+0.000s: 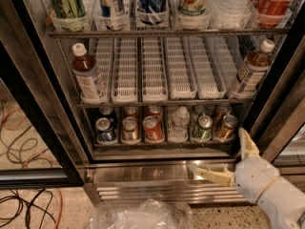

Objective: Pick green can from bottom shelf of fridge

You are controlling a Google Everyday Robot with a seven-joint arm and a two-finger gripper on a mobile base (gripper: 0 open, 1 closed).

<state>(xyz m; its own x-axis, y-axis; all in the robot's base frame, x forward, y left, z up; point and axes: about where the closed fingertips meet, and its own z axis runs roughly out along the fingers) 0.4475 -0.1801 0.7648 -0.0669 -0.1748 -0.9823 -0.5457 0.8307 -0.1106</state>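
Note:
The green can (pixel 203 128) stands at the front of a clear lane tray on the bottom shelf (pixel 162 143) of the fridge (pixel 57 94), second lane from the right. A bronze-orange can (pixel 225 127) is on its right and a small water bottle (pixel 179 123) on its left. A red can (pixel 152 129) stands further left. My gripper (pixel 224 156) is low at the right, in front of the steel base, below and right of the green can. Its two cream fingers (pixel 212 174) are spread wide apart and hold nothing.
The middle rack has long white ribbed lanes (pixel 167 70) with a brown bottle (pixel 88 75) at the left and another (pixel 251 68) at the right. Tall cans and bottles fill the top rack. Crumpled clear plastic (pixel 138 214) lies on the floor. Cables (pixel 24 204) lie at the left.

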